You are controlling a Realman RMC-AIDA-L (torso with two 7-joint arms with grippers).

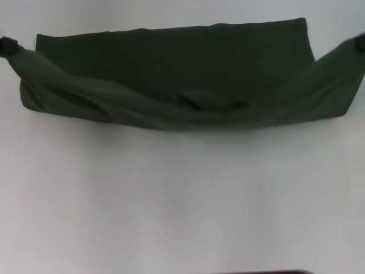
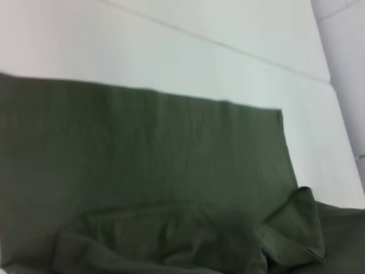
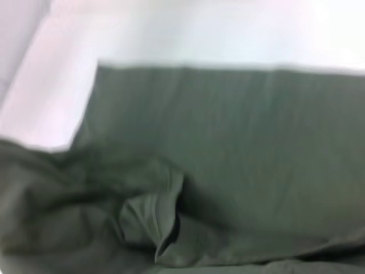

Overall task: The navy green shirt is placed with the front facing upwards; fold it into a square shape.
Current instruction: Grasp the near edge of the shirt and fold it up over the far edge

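A navy green shirt [image 1: 171, 74] is being shown spread across a white table [image 1: 171, 200], with its near edge being lifted at both ends so that the cloth is sagging in a shallow curve between them. At the head view's far left edge, the left gripper [image 1: 7, 44] is just being glimpsed where the raised corner is drawn into a taut point; at the far right edge, the right gripper [image 1: 358, 43] is being glimpsed the same way. Both pairs of fingers are clamped on the fabric. Beyond the fingers, the far part of the shirt is lying flat, its straight edge well apart from the lifted corners.

The fabric is being judged soft, light and limp: it is draping and wrinkling freely, so it is likely to be handled best by pinching corners or hems, with both ends carried evenly. A bunched fold [image 1: 214, 103] is gathering midway between the grippers.

No lettering, brand or label is being made out anywhere.
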